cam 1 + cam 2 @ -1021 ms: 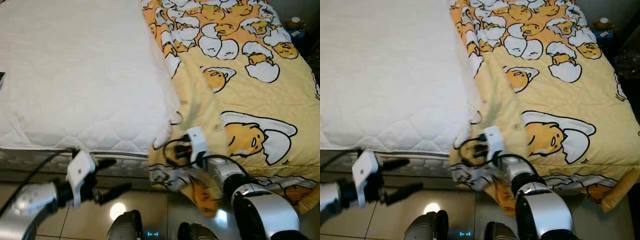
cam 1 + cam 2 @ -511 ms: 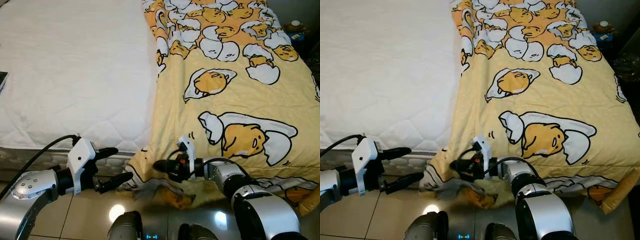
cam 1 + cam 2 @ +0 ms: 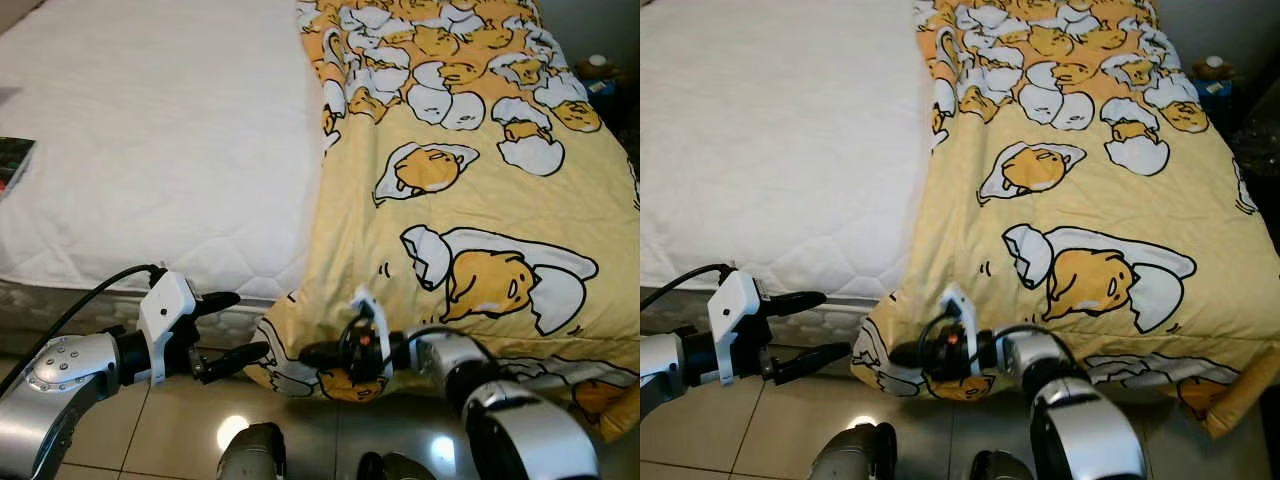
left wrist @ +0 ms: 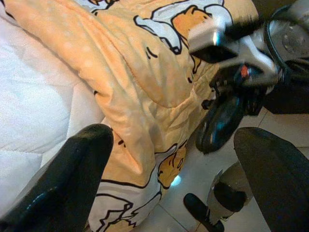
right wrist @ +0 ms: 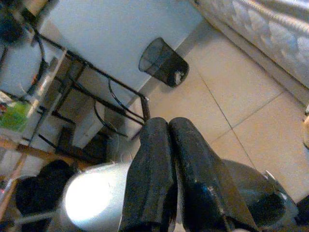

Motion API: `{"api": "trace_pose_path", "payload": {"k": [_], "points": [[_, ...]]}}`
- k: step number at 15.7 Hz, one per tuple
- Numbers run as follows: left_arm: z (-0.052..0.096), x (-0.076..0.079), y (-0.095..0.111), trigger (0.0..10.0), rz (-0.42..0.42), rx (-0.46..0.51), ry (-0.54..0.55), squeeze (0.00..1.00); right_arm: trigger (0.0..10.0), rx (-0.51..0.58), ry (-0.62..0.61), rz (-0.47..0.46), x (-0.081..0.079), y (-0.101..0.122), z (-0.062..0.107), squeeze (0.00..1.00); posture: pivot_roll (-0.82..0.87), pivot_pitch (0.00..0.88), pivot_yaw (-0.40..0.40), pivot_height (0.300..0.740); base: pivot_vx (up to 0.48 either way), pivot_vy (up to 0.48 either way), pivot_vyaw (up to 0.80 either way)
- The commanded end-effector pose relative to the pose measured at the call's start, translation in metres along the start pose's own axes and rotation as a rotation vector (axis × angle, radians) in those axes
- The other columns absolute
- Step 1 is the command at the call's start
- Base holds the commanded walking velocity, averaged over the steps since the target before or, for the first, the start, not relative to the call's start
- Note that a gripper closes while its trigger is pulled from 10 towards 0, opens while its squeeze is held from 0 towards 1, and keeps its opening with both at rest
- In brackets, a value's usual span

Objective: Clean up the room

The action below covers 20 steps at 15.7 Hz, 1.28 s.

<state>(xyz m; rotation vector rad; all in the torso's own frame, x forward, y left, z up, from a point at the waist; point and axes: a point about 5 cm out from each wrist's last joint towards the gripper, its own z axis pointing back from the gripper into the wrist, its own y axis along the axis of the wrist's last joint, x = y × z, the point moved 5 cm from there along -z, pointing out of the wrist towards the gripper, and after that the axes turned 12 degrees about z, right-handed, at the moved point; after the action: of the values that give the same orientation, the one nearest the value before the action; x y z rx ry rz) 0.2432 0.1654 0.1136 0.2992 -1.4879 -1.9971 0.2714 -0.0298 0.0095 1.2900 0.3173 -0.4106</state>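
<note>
A yellow blanket (image 3: 480, 200) printed with egg characters covers the right half of the bed, and its hem hangs over the foot end. The bare white mattress (image 3: 150, 150) takes up the left half. My right gripper (image 3: 310, 352) is low in front of the hanging hem, pointing left. Its fingers (image 5: 159, 159) are pressed together with nothing between them. My left gripper (image 3: 232, 325) hovers open at the mattress foot edge, just left of the blanket corner. In the left wrist view the blanket corner (image 4: 145, 111) lies ahead of the spread fingers.
A dark flat object (image 3: 12, 160) lies on the mattress's left edge. Glossy tiled floor (image 3: 190, 425) runs along the foot of the bed. A black wire bin (image 5: 164, 63) and a metal rack (image 5: 82, 92) stand by the wall to my left. Small items (image 3: 598, 68) sit beyond the bed's far right corner.
The blanket corner, bunched up on the bed a second ago, now lies flat and hangs over the foot. My right gripper came up to the hem. The left gripper rose slightly.
</note>
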Motion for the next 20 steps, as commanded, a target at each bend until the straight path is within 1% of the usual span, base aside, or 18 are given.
{"api": "trace_pose_path", "payload": {"k": [1,2,3,4,5,6,7,8,9,10,11,12,13,14,16,17,18,20], "points": [[-0.002,0.005,0.001,10.0,-0.012,-0.007,-0.017,0.00,10.0,-0.095,-0.078,0.079,0.005,-0.015,-0.004,0.56,0.25,0.105,0.012,0.740,0.000,0.000,0.00],[-0.003,0.004,0.001,10.0,-0.011,-0.003,-0.012,0.00,10.0,-0.079,-0.152,0.095,0.011,-0.014,-0.005,1.00,0.24,0.100,0.013,0.740,0.000,0.000,0.00],[-0.004,0.003,0.000,10.0,-0.011,-0.001,-0.009,0.00,10.0,-0.060,-0.201,0.098,0.015,-0.013,-0.006,1.00,0.24,0.097,0.014,0.740,0.000,0.000,0.00],[-0.007,0.000,0.000,10.0,-0.007,0.016,0.011,0.00,10.0,0.042,-0.257,0.086,0.022,0.002,-0.002,1.00,0.22,0.080,0.020,0.740,0.000,0.000,0.00],[-0.009,-0.003,0.001,10.0,-0.003,0.034,0.032,0.00,10.0,0.118,-0.266,0.082,0.024,0.013,0.002,1.00,0.19,0.069,0.027,0.740,0.000,0.000,0.00],[-0.013,-0.012,0.004,10.0,0.013,0.074,0.080,0.00,10.0,0.236,-0.284,0.087,0.028,0.032,0.013,1.00,0.17,0.057,0.029,0.740,0.000,0.000,0.00],[-0.016,-0.020,0.007,10.0,0.022,0.103,0.135,0.00,10.0,0.278,-0.330,0.129,0.032,0.040,0.022,1.00,0.15,0.040,0.026,0.740,0.000,0.000,0.00],[-0.021,-0.034,0.009,10.0,0.048,0.145,0.242,0.00,10.0,0.327,-0.469,0.229,0.042,0.055,0.042,1.00,0.11,0.023,0.024,0.740,0.000,0.000,0.00],[-0.026,-0.054,0.011,10.0,0.095,0.209,0.416,0.00,10.0,0.384,-0.684,0.337,0.054,0.074,0.072,0.00,0.09,0.014,0.026,0.740,0.000,0.000,0.00],[-0.029,-0.063,0.012,10.0,0.159,0.275,0.528,0.00,10.0,0.405,-0.893,0.414,0.060,0.088,0.104,0.00,0.06,0.003,0.024,0.740,0.000,0.000,0.00],[-0.032,-0.064,0.014,10.0,0.178,0.321,0.571,0.00,10.0,0.408,-1.006,0.427,0.061,0.091,0.125,0.00,0.04,0.000,0.027,0.740,0.000,0.000,0.00],[-0.038,-0.058,0.014,10.0,0.153,0.322,0.582,0.00,10.0,0.403,-1.116,0.387,0.063,0.086,0.145,0.00,0.02,0.000,0.033,0.740,0.000,0.000,0.00],[-0.042,-0.055,0.014,10.0,0.174,0.333,0.582,0.00,10.0,0.375,-1.163,0.396,0.060,0.081,0.153,0.00,-0.01,0.000,0.041,0.740,0.000,0.000,0.00],[-0.051,-0.048,0.019,10.0,0.204,0.377,0.554,0.00,10.0,0.296,-1.231,0.471,0.053,0.072,0.163,0.00,-0.03,0.000,0.048,0.740,0.000,0.000,0.00],[-0.060,-0.045,0.026,10.0,0.183,0.398,0.545,0.00,10.0,0.304,-1.312,0.394,0.050,0.057,0.171,0.00,-0.04,0.000,0.044,0.740,0.000,0.000,-0.20],[-0.062,-0.046,0.032,10.0,0.142,0.415,0.564,0.00,10.0,0.305,-1.346,0.353,0.048,0.049,0.171,0.00,-0.04,0.000,0.039,0.740,0.000,0.000,-0.80],[-0.062,-0.050,0.035,10.0,0.161,0.430,0.577,0.00,10.0,0.291,-1.367,0.332,0.045,0.042,0.167,0.00,-0.05,0.000,0.039,0.740,0.330,0.000,-0.80],[-0.058,-0.055,0.034,10.0,0.173,0.436,0.608,0.00,10.0,0.273,-1.376,0.321,0.039,0.039,0.158,0.00,-0.05,0.000,0.040,0.740,0.353,0.000,-0.80]]}}
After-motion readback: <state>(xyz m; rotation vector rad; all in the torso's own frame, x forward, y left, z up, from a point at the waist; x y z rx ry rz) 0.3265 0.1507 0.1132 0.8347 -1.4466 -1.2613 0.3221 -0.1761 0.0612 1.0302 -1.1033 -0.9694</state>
